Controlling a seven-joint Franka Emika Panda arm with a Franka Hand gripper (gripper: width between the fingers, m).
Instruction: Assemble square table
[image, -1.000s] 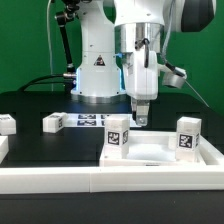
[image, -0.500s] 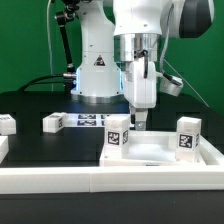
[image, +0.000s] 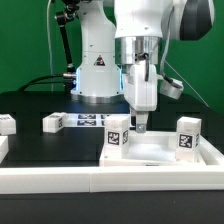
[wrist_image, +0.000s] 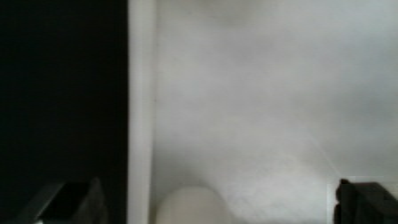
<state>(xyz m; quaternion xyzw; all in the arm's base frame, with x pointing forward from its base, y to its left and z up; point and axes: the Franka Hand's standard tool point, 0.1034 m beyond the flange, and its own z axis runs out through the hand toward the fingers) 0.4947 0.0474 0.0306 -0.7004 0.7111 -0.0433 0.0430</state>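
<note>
Exterior view: fingers (image: 139, 124) hang above tabletop (image: 160, 152), two legs (image: 118, 135) upright on it. Wrist view alone: fingers (wrist_image: 368, 198) apart, white surface between.

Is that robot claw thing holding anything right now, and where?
Nothing appears held: the tool hangs above the large white square plastic tabletop, fingers apart in the wrist view.

fingers (image: 140, 124) low over tabletop (image: 160, 150) far edge | legs (image: 118, 136) (image: 187, 137) upright on it | three legs (image: 53, 123) (image: 6, 124) loose on mat
</note>
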